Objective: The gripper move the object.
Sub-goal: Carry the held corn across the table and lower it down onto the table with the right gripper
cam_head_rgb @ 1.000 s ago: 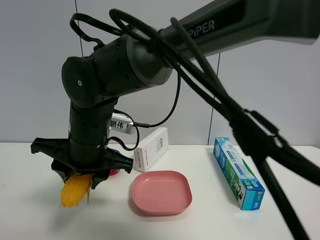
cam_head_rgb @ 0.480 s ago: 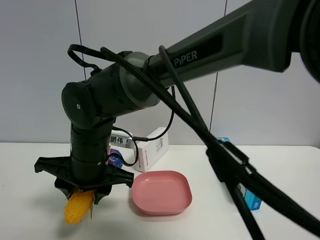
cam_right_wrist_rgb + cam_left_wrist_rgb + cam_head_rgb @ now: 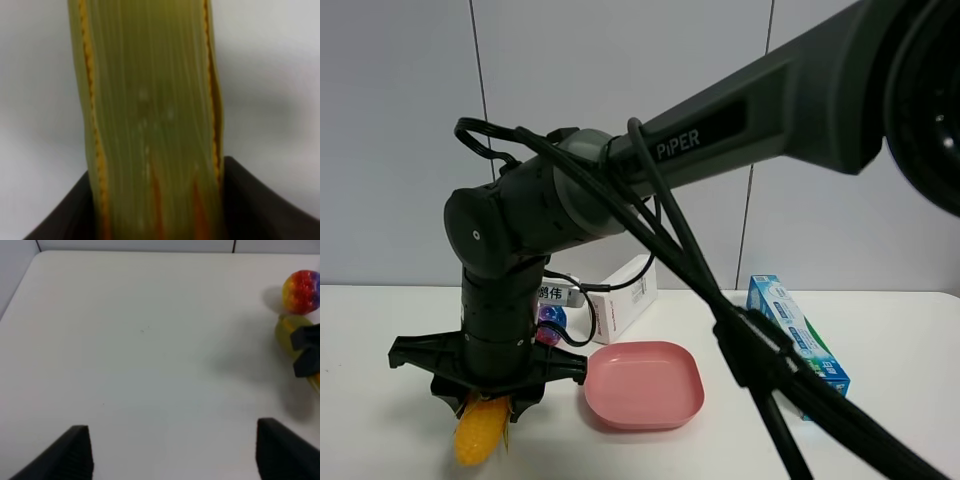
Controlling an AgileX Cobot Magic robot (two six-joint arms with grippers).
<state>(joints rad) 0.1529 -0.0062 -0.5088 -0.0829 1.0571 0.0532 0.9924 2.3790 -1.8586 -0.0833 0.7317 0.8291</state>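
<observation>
The toy corn (image 3: 480, 434), yellow with green-yellow husk, hangs nearly upright at the front left of the white table, its tip close to the surface. My right gripper (image 3: 486, 402), a black claw on the dark "PiPER" arm, reaches across and is shut on the corn's upper end. In the right wrist view the husk (image 3: 150, 110) fills the frame between the two black fingers (image 3: 250, 200). The left wrist view shows the corn (image 3: 288, 334) from the side with the right claw's black tips on it. My left gripper (image 3: 175, 455) is open and empty over bare table.
A pink plate (image 3: 643, 384) lies just right of the corn. A white box (image 3: 623, 296) lies behind it, and a long blue-green box (image 3: 798, 335) at the right. A multicoloured ball (image 3: 301, 291) sits just beyond the corn, partly hidden by the arm (image 3: 552, 320).
My right gripper has come down with the corn and shifted slightly right, bringing its tip closer to the table. The arm's upper link has swung nearer the camera.
</observation>
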